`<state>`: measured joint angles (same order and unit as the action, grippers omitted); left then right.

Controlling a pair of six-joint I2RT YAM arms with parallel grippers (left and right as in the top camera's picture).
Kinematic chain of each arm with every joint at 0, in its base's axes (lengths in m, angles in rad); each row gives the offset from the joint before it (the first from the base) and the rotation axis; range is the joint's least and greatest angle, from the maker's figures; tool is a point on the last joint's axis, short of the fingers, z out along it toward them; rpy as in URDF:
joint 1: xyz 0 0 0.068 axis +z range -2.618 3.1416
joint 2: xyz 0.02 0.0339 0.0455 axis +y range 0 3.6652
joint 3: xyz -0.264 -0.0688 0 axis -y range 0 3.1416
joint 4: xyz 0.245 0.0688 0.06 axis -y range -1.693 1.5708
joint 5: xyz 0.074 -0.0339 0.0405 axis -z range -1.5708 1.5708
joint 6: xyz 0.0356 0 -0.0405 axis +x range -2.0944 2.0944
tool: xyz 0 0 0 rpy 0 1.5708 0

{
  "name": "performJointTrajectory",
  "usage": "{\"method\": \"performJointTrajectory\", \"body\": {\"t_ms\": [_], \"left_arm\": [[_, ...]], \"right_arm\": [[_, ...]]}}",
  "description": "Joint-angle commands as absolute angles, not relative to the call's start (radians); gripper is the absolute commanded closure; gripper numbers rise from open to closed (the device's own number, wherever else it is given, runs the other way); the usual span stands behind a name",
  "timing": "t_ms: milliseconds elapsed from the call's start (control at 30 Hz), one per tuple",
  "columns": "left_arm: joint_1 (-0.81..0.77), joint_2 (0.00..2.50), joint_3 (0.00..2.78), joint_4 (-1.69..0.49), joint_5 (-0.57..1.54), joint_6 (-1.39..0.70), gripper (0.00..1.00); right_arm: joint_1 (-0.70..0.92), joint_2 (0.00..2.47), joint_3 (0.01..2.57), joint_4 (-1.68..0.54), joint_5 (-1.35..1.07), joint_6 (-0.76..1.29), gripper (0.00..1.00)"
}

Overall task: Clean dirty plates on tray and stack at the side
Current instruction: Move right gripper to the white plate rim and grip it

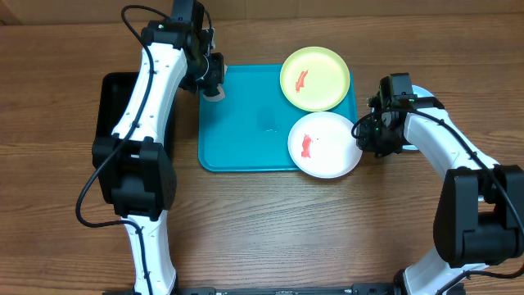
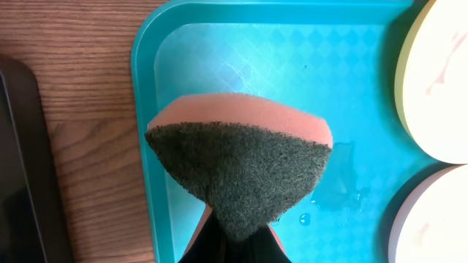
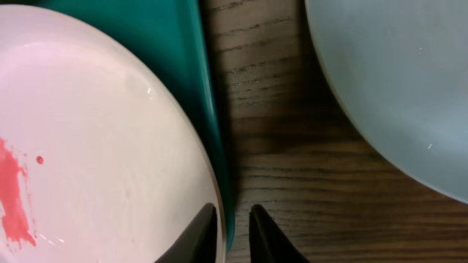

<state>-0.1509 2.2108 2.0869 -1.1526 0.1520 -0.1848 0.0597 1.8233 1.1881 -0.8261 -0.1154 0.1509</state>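
Observation:
The turquoise tray [image 1: 246, 123] lies mid-table. A yellow-green plate [image 1: 315, 78] with a red smear rests on its far right corner. A white plate [image 1: 325, 145] with a red smear rests on its near right corner, overhanging the rim. My left gripper [image 1: 214, 86] is shut on an orange sponge with a dark scouring face [image 2: 241, 161], held over the tray's far left corner [image 2: 157, 95]. My right gripper [image 3: 232, 219] straddles the white plate's right rim [image 3: 110, 146] and the tray's edge, fingers nearly together. The light blue plate [image 3: 395, 80] lies on the table right of the tray, mostly hidden under my right arm in the overhead view.
A black tray [image 1: 110, 98] lies left of the turquoise tray, under my left arm. Water drops [image 2: 340, 193] sit on the turquoise tray's floor. Bare wood table runs along the front.

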Motion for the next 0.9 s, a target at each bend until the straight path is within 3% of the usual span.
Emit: {"method": "performJointTrajectory", "body": {"t_ms": [0, 100, 167, 533, 867], "left_arm": [[-0.158, 2.205, 2.097, -1.152, 0.148, -0.187, 0.96], [-0.158, 2.205, 2.097, -1.151, 0.149, -0.187, 0.96], [-0.158, 2.205, 2.097, -1.151, 0.149, -0.187, 0.96], [-0.158, 2.205, 2.097, -1.152, 0.149, -0.187, 0.96], [-0.158, 2.205, 2.097, -1.151, 0.149, -0.187, 0.96]], "right_arm": [[0.065, 1.83, 1.169, -0.819, -0.114, 0.153, 0.88], [0.065, 1.83, 1.151, -0.808, -0.114, 0.156, 0.9], [0.065, 1.83, 1.14, -0.802, -0.114, 0.156, 0.96], [0.08, 1.807, 1.273, -0.916, -0.187, 0.16, 0.96], [0.307, 1.794, 1.362, -0.852, -0.186, 0.397, 0.96]]}}
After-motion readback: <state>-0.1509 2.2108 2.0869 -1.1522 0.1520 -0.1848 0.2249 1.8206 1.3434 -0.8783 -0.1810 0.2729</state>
